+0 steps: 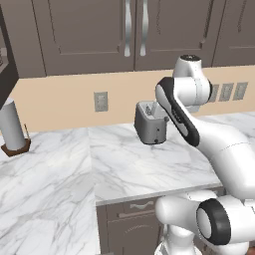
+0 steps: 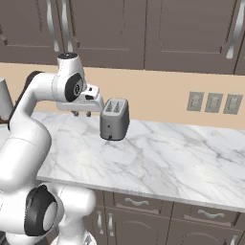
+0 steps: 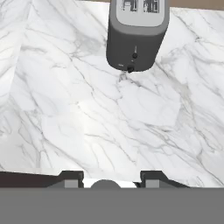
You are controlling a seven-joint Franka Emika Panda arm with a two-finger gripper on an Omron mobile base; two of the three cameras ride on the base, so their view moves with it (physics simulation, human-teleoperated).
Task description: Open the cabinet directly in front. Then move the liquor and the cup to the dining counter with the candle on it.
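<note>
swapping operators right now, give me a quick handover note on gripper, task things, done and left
Gripper: empty, fingers apart, pointing down over the marble worktop, beside the grey toaster.
Cabinet: directly ahead above the worktop, both doors shut, silver handles untouched.
Liquor and cup: not seen, presumably behind the doors. Dining counter is not in these views.
Done: nothing yet.
Left: raise the gripper to a handle, open the cabinet, then carry the liquor and cup to the dining counter.

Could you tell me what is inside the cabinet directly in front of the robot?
That cannot be seen: both doors of the cabinet are closed, handles side by side, so the inside is covered. Below it, a toaster stands on the marble worktop.
</note>
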